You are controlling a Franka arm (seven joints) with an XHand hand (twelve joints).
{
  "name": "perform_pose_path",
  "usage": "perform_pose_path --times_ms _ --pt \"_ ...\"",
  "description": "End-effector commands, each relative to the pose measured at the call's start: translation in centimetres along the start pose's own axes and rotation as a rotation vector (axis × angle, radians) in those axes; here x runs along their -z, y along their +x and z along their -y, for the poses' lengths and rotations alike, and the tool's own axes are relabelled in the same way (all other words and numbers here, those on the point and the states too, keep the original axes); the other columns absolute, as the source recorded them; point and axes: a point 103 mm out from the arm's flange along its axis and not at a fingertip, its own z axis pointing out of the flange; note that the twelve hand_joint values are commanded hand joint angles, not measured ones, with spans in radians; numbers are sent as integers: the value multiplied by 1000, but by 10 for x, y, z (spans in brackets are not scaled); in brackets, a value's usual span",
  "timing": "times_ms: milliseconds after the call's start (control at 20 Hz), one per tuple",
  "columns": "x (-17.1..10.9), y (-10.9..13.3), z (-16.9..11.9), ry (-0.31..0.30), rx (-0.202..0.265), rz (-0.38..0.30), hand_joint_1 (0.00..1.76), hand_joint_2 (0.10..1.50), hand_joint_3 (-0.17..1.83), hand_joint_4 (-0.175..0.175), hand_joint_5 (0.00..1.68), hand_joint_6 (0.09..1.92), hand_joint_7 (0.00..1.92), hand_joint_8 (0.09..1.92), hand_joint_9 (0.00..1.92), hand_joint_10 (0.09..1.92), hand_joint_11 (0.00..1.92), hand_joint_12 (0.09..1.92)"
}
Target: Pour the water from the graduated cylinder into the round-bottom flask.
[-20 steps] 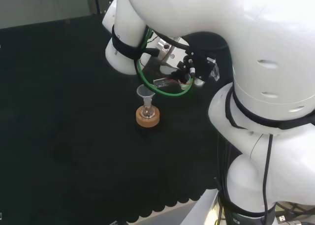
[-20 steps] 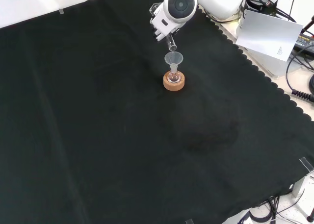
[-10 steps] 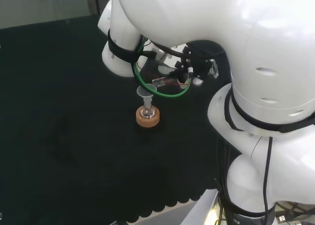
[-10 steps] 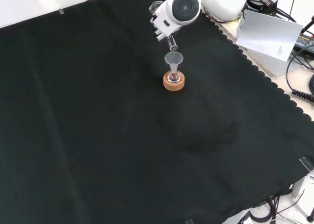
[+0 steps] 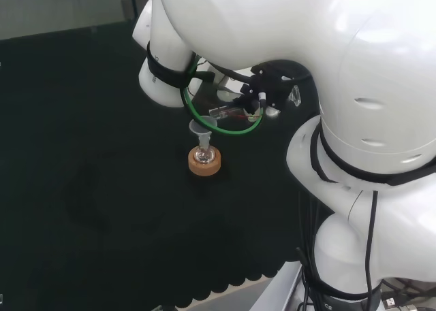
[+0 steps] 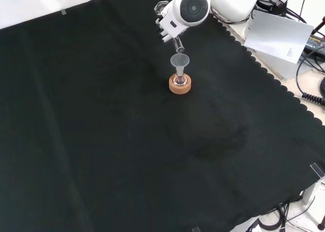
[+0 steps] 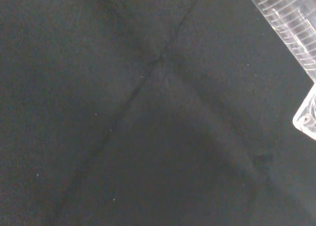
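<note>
A small round-bottom flask stands in a cork ring on the black cloth, with a clear funnel in its neck. The hand is shut on the clear graduated cylinder, which lies steeply tilted with its mouth just above the funnel's rim. In the front view the cylinder's mouth hangs over the funnel, flask and cork ring, below the hand. The wrist view has the cylinder's ribbed scale and its foot close by.
The arm's white links hang over the flask in the head view. A link with a round grey cap stands before the hand in the front view. The cloth's scalloped edge and a white sheet lie to the right there.
The arm's upper links have shifted slightly left in the head view and the capped link right in the front view. The cylinder has tipped a little further over the funnel.
</note>
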Motion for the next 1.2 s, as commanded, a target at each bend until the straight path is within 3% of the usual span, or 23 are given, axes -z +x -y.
perform_pose_path --times_ms 50,650,950,1200 --pt "-4 -5 1 2 -6 -13 1137 1141 26 -175 923 1114 1190 366 1402 87 1327 678" --pt "-5 -7 0 -97 -17 -142 1136 1141 28 -175 923 1115 1189 367 1403 87 1329 679" --pt "-7 -17 1 -168 -30 -305 1136 1141 29 -175 921 1117 1189 367 1403 87 1330 680" --pt "-9 -28 0 -266 -20 -428 1135 1141 30 -175 920 1119 1189 367 1404 87 1331 680"
